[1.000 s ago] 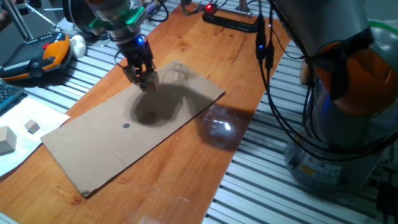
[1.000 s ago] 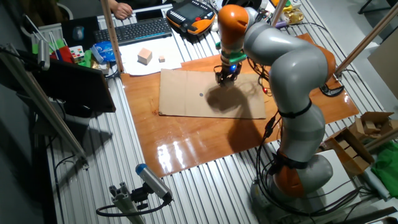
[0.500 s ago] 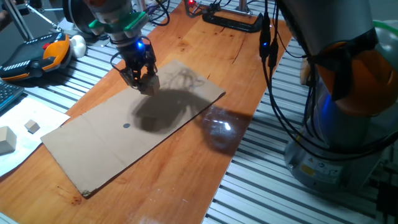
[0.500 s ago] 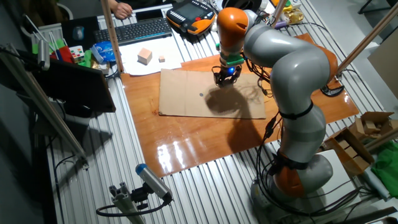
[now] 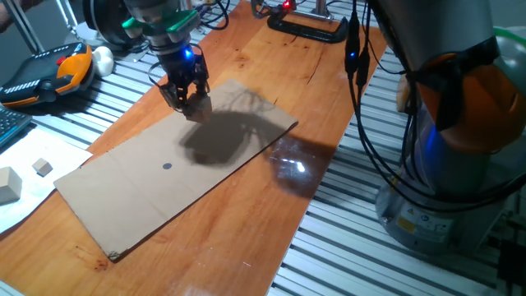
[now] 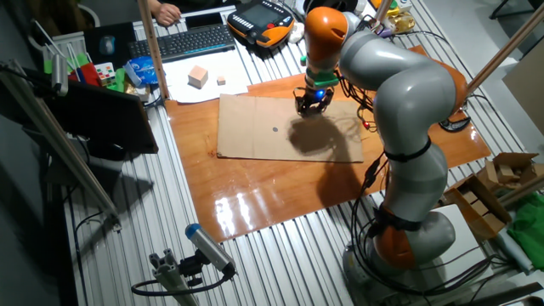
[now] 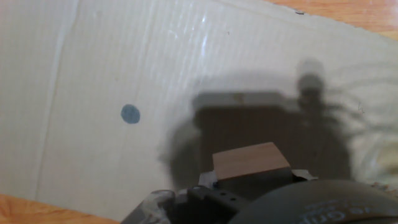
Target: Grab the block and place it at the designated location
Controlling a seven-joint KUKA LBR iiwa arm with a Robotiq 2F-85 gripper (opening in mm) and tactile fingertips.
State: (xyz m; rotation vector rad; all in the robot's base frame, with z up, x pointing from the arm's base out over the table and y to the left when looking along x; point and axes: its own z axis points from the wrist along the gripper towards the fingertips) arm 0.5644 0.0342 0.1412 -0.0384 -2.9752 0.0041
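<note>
My gripper (image 5: 189, 100) is shut on the block (image 7: 250, 160), a small light-brown wooden cube. It hangs a little above the far end of the brown cardboard sheet (image 5: 123, 205) and casts a dark shadow on it. The designated location is a small dark dot (image 5: 167, 165) on the sheet, to the gripper's near left and well apart from it. In the hand view the dot (image 7: 130, 114) lies left of the held block. In the other fixed view the gripper (image 6: 312, 104) is right of the dot (image 6: 275, 130) on the sheet (image 6: 246, 140).
A tiny pale cube (image 5: 43, 168) and a larger tan block (image 5: 8, 185) lie on white paper left of the sheet. An orange teach pendant (image 5: 49, 70) and a keyboard (image 6: 191, 41) sit further off. A black clamp (image 5: 308, 29) lies at the back. The robot's base (image 5: 452, 131) stands at the right.
The gripper, still holding the block, has shifted slightly up and toward the far edge of the sheet, away from the dot. Its shadow has shifted with it.
</note>
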